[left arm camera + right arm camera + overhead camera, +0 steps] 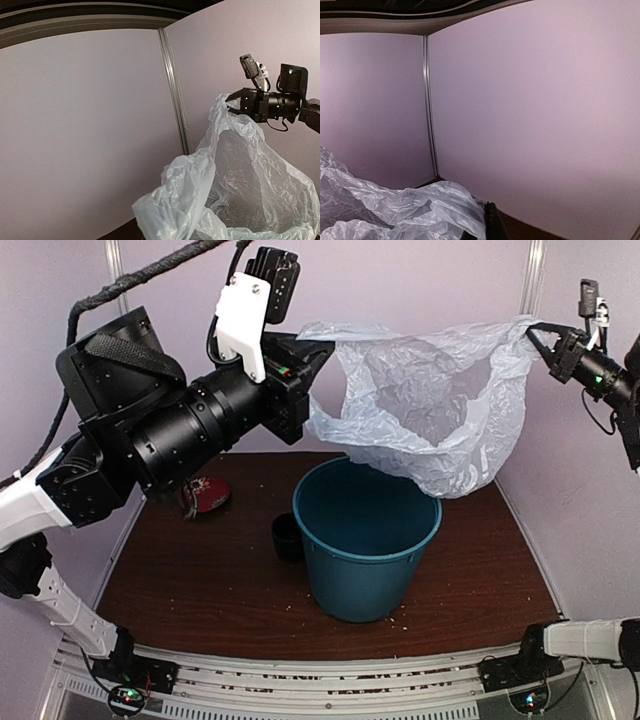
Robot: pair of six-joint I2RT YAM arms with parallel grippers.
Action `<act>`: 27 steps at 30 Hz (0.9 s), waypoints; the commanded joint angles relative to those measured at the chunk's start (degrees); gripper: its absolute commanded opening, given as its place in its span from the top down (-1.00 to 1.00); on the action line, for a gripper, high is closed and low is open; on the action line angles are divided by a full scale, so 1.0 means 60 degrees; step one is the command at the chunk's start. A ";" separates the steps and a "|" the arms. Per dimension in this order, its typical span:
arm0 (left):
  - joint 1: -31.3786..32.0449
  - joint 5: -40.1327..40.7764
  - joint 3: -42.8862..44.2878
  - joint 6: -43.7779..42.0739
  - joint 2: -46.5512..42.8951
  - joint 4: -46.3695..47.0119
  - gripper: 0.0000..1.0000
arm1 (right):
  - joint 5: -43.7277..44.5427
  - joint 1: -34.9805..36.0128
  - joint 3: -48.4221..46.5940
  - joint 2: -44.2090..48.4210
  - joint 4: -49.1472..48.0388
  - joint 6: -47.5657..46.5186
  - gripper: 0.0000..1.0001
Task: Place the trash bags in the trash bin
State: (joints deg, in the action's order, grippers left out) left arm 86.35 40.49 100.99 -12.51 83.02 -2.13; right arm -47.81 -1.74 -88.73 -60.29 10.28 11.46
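Note:
The trash bag (430, 400), thin, pale and crinkly, hangs stretched open in the air between my two grippers. My left gripper (318, 352) is shut on its left edge and my right gripper (533, 335) is shut on its right corner. The bag's sagging bottom hangs just over the far rim of the teal trash bin (365, 540), which stands upright on the table. In the left wrist view the bag (225, 190) hides my own fingers, and the right gripper (231, 102) pinches its far corner. In the right wrist view the bag (395, 210) lies against one dark finger (492, 225).
A small dark mug (287, 537) stands just left of the bin. A reddish object (205, 495) lies at the back left, partly under the left arm. Pale walls close in the brown table (200, 590) at the back and sides.

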 commanded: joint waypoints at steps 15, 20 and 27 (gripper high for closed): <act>-0.0812 0.0668 0.2387 0.1346 0.0616 -0.2490 1.00 | 0.1646 0.4501 -0.1210 -0.1580 0.2205 -0.2192 1.00; -0.0812 0.1396 0.1881 0.2183 0.0032 -0.3421 1.00 | 0.1237 0.4748 -0.1957 -0.2015 0.2225 -0.1769 1.00; -0.0812 0.0975 0.1084 0.3481 -0.0701 -0.4388 1.00 | 0.1437 0.5408 -0.2282 -0.2419 0.2483 -0.2098 1.00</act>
State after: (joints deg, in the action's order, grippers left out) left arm 81.47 46.78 108.38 2.87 80.58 -25.26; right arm -38.87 28.60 -100.55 -72.88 23.90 -0.12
